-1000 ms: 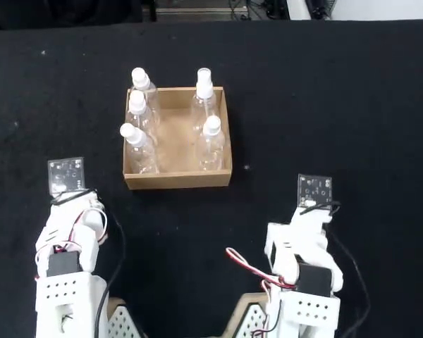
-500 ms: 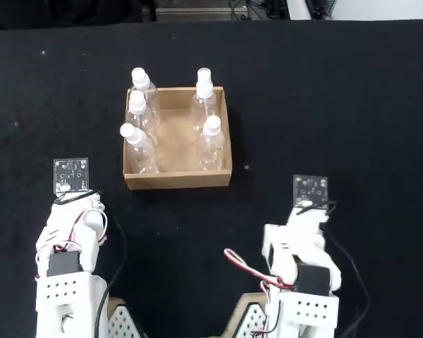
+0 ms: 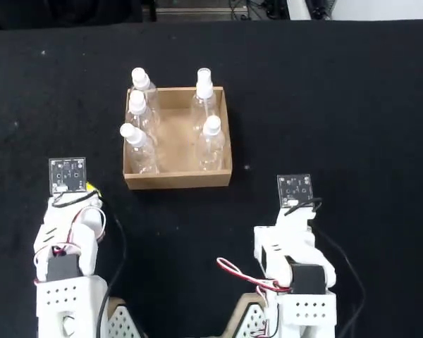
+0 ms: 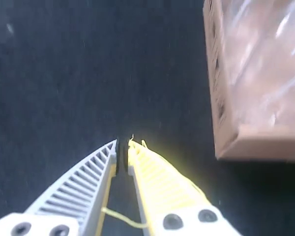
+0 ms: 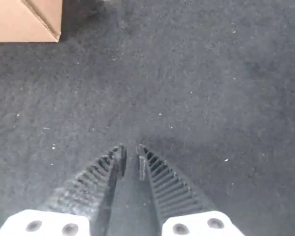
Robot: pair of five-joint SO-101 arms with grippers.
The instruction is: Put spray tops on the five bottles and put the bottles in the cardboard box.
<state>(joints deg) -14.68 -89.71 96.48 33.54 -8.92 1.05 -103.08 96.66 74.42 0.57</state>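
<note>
Five spray-topped clear plastic bottles (image 3: 210, 144) fill the brown cardboard box (image 3: 176, 179), upper centre; seemingly done; left hand (image 4: 123, 145) and right hand (image 5: 129, 155) clenched, empty.

Brown cardboard box (image 3: 178, 179), clear bottles (image 3: 210, 148) with white spray tops (image 3: 211, 125), black table (image 3: 338, 105)

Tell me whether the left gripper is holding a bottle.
No, the left gripper is shut on nothing over the black table cover, beside the cardboard box.

Left gripper (image 4: 122, 149) is showing one white ribbed finger, one yellow; right gripper (image 5: 130, 156) is showing black ones; white arms (image 3: 65, 243) behind are trailing red cables (image 3: 235, 260).
</note>
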